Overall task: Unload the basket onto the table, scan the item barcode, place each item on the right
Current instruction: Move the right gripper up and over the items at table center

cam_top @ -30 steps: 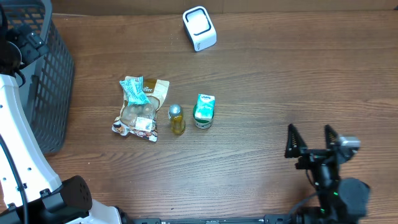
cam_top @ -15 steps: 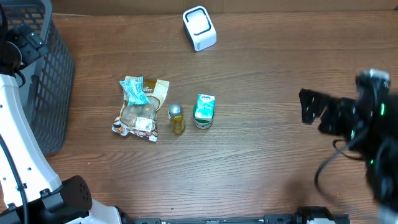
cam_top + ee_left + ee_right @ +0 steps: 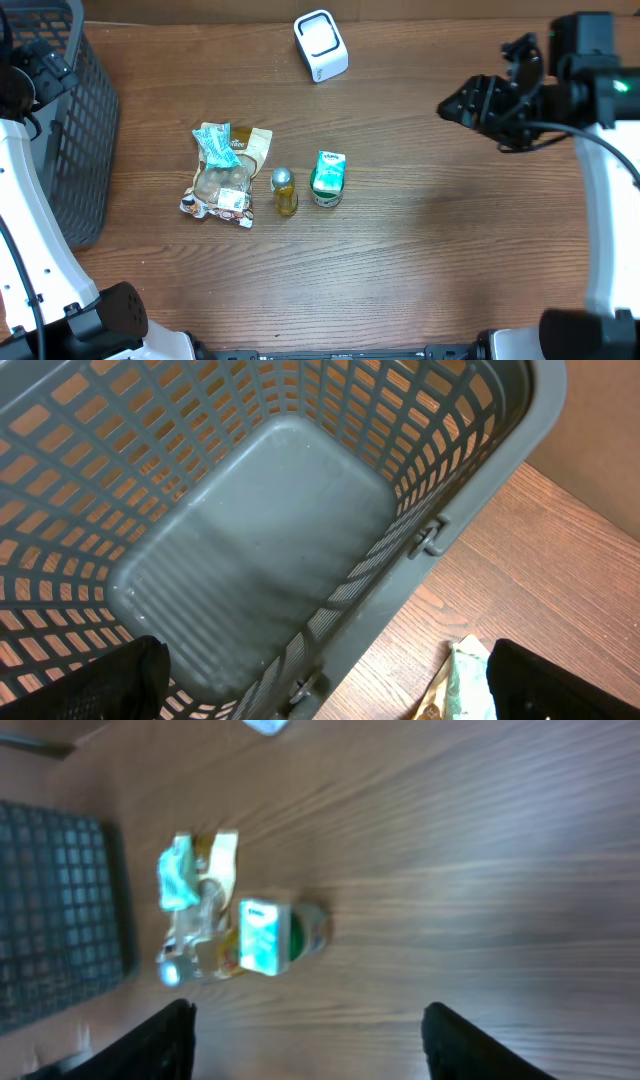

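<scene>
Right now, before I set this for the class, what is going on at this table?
Nothing is held yet: both grippers are open and empty. The right gripper hangs above the table, to the right of the items. Its camera looks at the green carton, the small bottle and the snack bag, which lie in a row. The left gripper hangs over the grey basket. The white scanner sits at the far edge, untouched.
</scene>
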{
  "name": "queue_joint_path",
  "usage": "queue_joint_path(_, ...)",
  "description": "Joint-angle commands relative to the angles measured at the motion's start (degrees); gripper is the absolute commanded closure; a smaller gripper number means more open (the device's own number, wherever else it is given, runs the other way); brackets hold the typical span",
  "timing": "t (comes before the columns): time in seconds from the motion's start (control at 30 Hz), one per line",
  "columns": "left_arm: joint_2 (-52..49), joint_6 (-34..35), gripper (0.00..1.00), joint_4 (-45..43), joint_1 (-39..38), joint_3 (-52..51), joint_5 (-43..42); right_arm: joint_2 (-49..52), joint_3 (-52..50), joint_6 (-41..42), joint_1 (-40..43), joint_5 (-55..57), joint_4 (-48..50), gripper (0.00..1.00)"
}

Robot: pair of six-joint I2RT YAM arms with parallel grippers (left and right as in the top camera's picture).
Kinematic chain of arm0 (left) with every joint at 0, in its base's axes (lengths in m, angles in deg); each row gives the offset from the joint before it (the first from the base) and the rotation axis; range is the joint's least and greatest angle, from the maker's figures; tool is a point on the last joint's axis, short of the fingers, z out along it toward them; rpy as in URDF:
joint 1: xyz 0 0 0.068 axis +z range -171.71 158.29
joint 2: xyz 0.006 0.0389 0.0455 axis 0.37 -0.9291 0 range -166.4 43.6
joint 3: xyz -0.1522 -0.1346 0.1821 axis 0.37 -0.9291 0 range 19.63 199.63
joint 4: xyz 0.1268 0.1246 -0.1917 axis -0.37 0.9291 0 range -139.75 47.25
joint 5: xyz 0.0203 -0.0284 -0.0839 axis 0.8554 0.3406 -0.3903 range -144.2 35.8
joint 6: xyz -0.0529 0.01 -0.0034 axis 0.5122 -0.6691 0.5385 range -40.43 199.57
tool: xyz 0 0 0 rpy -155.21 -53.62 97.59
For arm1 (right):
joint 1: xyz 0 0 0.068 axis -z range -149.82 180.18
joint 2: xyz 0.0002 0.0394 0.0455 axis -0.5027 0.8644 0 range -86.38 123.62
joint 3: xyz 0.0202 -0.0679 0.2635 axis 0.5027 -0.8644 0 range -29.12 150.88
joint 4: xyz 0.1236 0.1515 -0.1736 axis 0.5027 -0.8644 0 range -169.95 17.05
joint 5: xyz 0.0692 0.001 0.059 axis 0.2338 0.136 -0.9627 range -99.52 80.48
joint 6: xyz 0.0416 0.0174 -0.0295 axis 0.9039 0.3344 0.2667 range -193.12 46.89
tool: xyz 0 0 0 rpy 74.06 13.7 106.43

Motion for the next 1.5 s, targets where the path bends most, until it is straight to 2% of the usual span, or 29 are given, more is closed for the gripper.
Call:
queue_joint_path(0.0,-0.3,-1.0,0.00,-0.2,0.2,0.5,0.2,2.4,-1.2,0.0,-5.7,-4.7,0.7,0.32)
queue_joint_path(0.07,-0.3,-1.0,0.01,-0.2,0.2,0.5,0.2,3.7,-2.0,0.3,-8.4,-3.8,1.1,0.32)
queue_joint_path(0.27,-0.3,-1.0,0.00,-0.2,0.2,0.5,0.1,10.0,-2.4,9.7,-18.2,7.6,3.1,0.29)
queue_joint_path(0.6,-0.3,-1.0,0.00,-0.2,0.2,0.5,0.2,18.2,-2.4,13.6,-27.6,12.7,7.8,0.27)
queue_joint_path(0.83,-0.3,-1.0,0.00,-0.2,0.2,0.5,0.2,22.7,-2.4,13.7,-28.1,12.7,8.3,0.32)
queue_joint_path(1.1,-0.3,-1.0,0.00,-0.2,0.2,0.5,0.2,24.0,-2.4,16.7,-28.3,12.7,9.1,0.45)
queue_joint_path(1.47,-0.3,-1.0,0.00,-0.2,0.2,0.5,0.2,24.0,-2.4,16.7,-29.6,12.7,9.2,0.52)
